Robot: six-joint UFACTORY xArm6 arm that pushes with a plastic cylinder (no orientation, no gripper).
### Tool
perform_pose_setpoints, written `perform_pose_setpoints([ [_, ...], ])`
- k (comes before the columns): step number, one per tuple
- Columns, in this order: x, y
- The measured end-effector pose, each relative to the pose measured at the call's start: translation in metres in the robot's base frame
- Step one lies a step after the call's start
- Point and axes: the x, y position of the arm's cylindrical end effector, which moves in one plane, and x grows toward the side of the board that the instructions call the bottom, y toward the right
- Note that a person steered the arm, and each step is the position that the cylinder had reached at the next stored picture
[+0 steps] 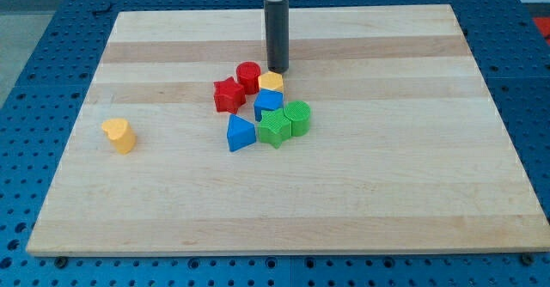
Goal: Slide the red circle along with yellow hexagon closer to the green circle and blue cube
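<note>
The red circle (248,75) and the yellow hexagon (271,82) sit side by side near the board's middle, close together. The blue cube (268,104) lies just below the yellow hexagon, touching it. The green circle (297,117) lies to the lower right of the blue cube. My tip (277,69) stands just above the yellow hexagon, at its upper edge, and to the right of the red circle.
A red star-like block (228,94) touches the red circle at its lower left. A green star-like block (274,128) and a blue triangle (240,133) lie below the cluster. A yellow heart-shaped block (119,135) stands alone at the view's left. The wooden board (412,149) carries all blocks.
</note>
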Motion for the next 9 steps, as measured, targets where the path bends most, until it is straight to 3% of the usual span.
perform_pose_setpoints([
  [1, -0.033, -0.019],
  [3, -0.032, -0.12],
  [6, 0.009, -0.121],
  [9, 0.02, -0.061],
])
